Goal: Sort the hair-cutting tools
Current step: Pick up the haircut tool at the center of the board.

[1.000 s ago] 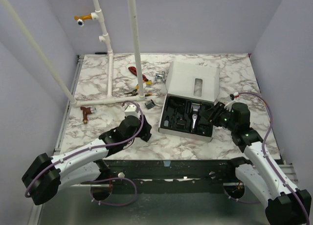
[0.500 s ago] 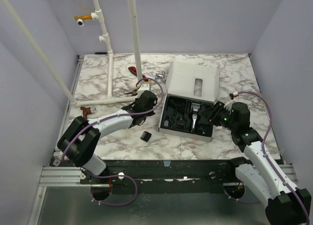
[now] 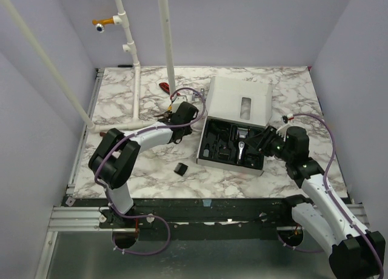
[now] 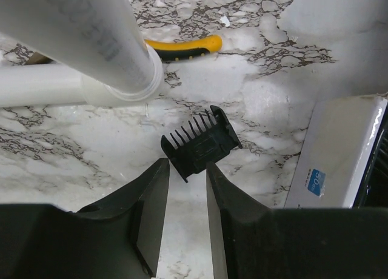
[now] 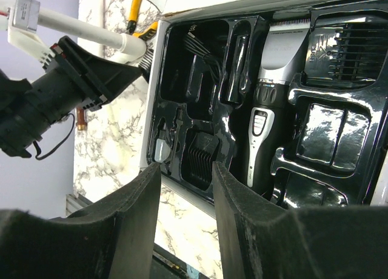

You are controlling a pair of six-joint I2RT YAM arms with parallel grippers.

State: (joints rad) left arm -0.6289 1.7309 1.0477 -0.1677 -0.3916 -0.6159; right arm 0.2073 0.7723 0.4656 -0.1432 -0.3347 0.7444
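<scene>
The hair-cutting tools point(image 3: 221, 150) lie mostly in the black moulded tray point(image 5: 324, 130) of a white cardboard box point(image 3: 237, 100). The box is a little right of the middle of the top view, and its lid stands open behind it. It rests on a white-and-grey marbled surface point(image 3: 291, 91). A frame of white plastic pipes point(image 3: 137, 91) stands in the upper left of that view. The left arm reaches from the lower left to the spot between the pipes and the box. The right arm comes from the lower right to the right edge of the tray.

A slim black clipper with a silver blade end point(image 5: 265, 109) lies in its long slot in the tray. The right gripper point(image 5: 185, 177) hangs above the tray, its fingers moderately apart with nothing between them. A black ribbed guard point(image 5: 343, 45) sits in the upper right of the right wrist view.

A black plastic comb guard point(image 4: 201, 142) lies on the surface in the middle of the left wrist view. The left gripper point(image 4: 186, 182) shows only a narrow gap, and the guard's near corner is at its mouth. I cannot tell if they touch. A second black comb guard point(image 3: 180, 168) lies alone at the lower centre of the top view. A yellow-handled tool point(image 4: 182, 47) lies at the top of the left wrist view.
</scene>
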